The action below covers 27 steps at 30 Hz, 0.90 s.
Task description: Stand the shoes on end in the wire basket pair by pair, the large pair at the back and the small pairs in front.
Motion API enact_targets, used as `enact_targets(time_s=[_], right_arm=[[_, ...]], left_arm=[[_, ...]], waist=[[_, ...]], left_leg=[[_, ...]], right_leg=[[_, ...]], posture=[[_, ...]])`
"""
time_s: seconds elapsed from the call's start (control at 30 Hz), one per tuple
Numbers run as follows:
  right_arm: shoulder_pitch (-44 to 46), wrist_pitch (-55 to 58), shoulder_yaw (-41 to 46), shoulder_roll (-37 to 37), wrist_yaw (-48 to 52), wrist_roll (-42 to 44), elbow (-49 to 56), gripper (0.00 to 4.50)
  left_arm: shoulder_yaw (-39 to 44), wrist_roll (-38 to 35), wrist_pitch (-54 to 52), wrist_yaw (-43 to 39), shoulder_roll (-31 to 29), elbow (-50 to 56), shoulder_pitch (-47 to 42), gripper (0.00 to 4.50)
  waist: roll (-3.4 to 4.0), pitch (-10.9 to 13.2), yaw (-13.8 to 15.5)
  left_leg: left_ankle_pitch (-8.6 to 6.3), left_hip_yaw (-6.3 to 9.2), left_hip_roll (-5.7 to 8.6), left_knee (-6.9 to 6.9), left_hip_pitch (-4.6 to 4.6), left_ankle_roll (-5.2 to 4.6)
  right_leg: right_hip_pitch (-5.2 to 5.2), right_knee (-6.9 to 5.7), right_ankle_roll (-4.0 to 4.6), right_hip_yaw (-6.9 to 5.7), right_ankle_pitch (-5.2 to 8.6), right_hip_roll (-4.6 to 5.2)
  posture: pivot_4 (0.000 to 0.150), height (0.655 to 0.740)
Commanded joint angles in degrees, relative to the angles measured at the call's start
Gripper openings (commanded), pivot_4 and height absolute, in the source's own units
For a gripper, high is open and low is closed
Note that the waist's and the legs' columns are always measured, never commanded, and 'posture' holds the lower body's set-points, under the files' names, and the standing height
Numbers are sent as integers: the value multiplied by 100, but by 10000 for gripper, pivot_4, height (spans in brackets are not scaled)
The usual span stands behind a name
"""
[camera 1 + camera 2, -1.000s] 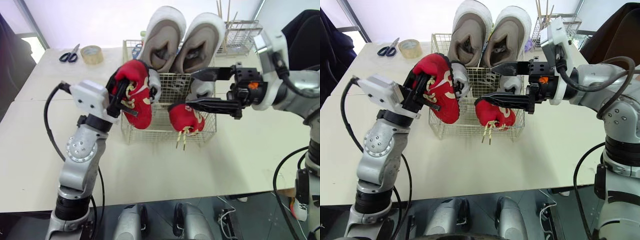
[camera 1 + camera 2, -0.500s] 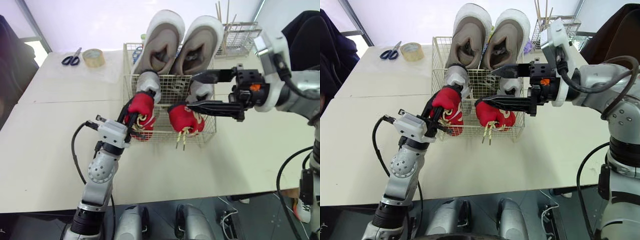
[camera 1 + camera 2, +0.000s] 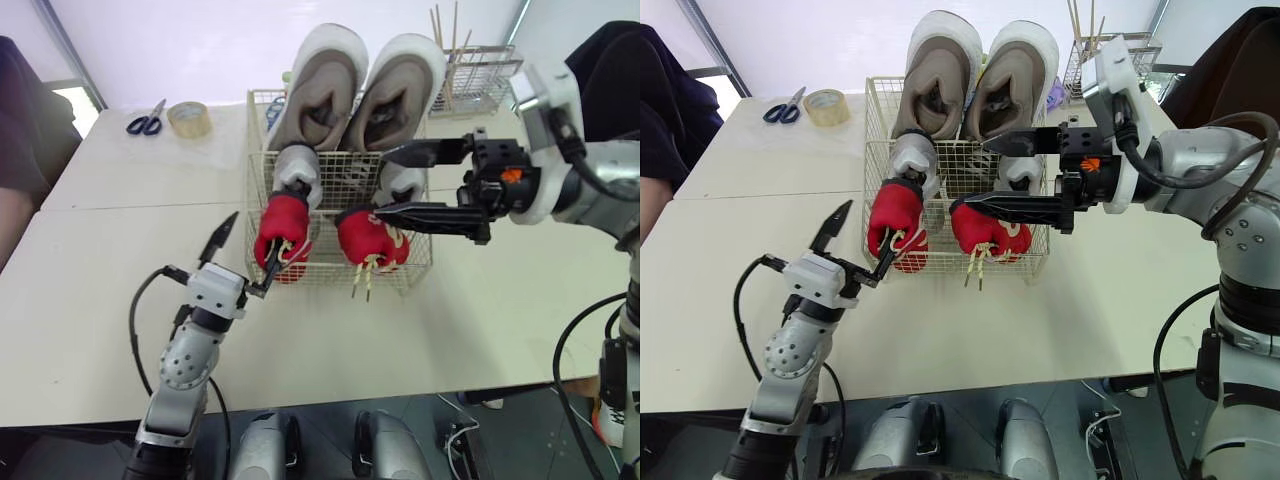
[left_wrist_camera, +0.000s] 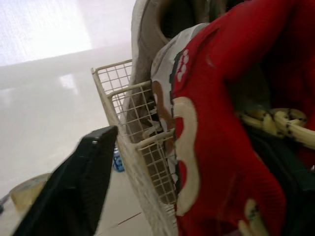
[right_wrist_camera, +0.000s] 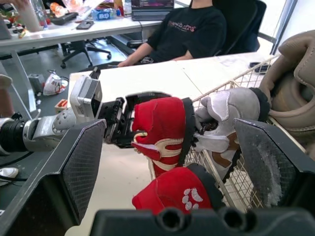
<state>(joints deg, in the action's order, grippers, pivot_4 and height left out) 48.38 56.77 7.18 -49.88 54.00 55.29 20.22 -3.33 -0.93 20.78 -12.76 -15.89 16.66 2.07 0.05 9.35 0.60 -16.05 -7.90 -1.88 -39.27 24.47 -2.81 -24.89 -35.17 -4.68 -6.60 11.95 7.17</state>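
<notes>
Currently the wire basket (image 3: 322,255) stands toward the far edge of the table (image 3: 100,300), its long sides at right angles to that edge. The large pair (image 3: 362,85) stands on end against the back wall. Their long axes are upright, leaning slightly back, and their openings face the near edge.

Two small grey-and-white shoes (image 3: 297,170) stand ahead of them, also upright. The left red shoe (image 3: 283,235) and right red shoe (image 3: 370,240) stand upright side by side at the front wall, a gap between them. Their laces hang down toward the table. Whether the red shoes sit inside or outside the front wire cannot be told.

The left gripper (image 3: 243,258) is spread wide and grasps nothing. Its lower finger (image 3: 262,280) lies just beside the left red shoe's laces, and its upper finger points up and away. The right gripper (image 3: 380,182) is likewise spread and holds nothing. It reaches in from the right, its lower finger across the top of the right red shoe.

Bare table runs from the basket's front wall to the near edge and from its left wall to the left edge. Scissors (image 3: 146,117) and a tape roll (image 3: 188,118) lie near the far left corner. A second wire rack (image 3: 480,75) stands at the far right corner. A person (image 5: 192,29) sits beyond the left edge.
</notes>
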Motion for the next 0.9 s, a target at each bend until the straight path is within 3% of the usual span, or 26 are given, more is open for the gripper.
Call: enact_targets(time_s=[0.03,0.27,0.37,0.63,0.9], right_arm=[[54,-186,79,24,34,-19,89,45000],[-44,-536,-73,173,220,-288,-154,45000],[-40,-694,-177,251,312,-431,-236,45000],[-213,-946,-75,154,531,-706,-502,45000],[-1167,-777,527,-575,468,-809,-436,45000]], left_arm=[[142,-133,-231,-238,-201,408,362,39098],[550,-604,-862,-482,-545,1418,898,39098],[405,-1005,-1267,-939,-824,1824,1109,39098],[738,-1549,-2511,-891,-982,2337,704,39098],[2699,-3184,-3688,-1528,-2075,2779,962,39098]], waist=[[-1,1,-6],[4,6,1],[5,7,-2],[7,9,4],[2,18,2]], left_leg=[[-1,-1,0,0,1,-1],[-1,-1,-3,4,3,2],[-1,-1,-1,3,3,3],[-1,-6,0,4,16,1],[0,-6,0,4,17,2]], right_leg=[[-1,0,0,0,0,0],[-8,-1,2,0,1,-1],[-27,3,3,0,2,-1],[-20,1,2,4,1,-12],[-19,2,0,4,2,-14]], posture=[[1500,7400],[1500,7400],[1500,7400],[1500,7400],[1500,7400]])
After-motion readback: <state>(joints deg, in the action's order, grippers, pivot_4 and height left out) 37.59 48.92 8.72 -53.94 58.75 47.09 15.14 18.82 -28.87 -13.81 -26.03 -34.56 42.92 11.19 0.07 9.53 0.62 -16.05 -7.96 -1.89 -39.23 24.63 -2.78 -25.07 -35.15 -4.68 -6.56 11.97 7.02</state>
